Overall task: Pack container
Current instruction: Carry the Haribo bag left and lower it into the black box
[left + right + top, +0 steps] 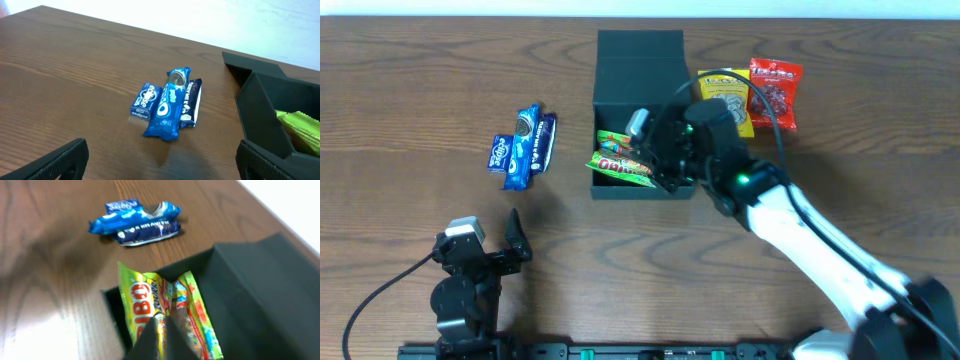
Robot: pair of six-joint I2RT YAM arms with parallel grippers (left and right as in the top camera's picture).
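Where the left end effector (485, 250) stands: 7 o'clock on the surface, fingers spread, holding nothing.
Blue snacks (525, 148): at its 12 o'clock, well apart; long axes 12–6; left arm judged nearer.
Container (640, 95): centre-rear of the surface, lid open, at its 2 o'clock.
Green packet (620, 163): across the container's front-left corner, long axis 9–3.
Right end effector (658, 160): over the container's front, fingers drawn together, apparently pinching the green packet.
Hidden: part of container's right side behind the right arm; yellow packet (728, 100) partly covered.

Wooden table (400, 80), dark container (638, 55), three blue packets (523, 147), yellow packet (723, 90), red packet (775, 92), seemingly overlapping.
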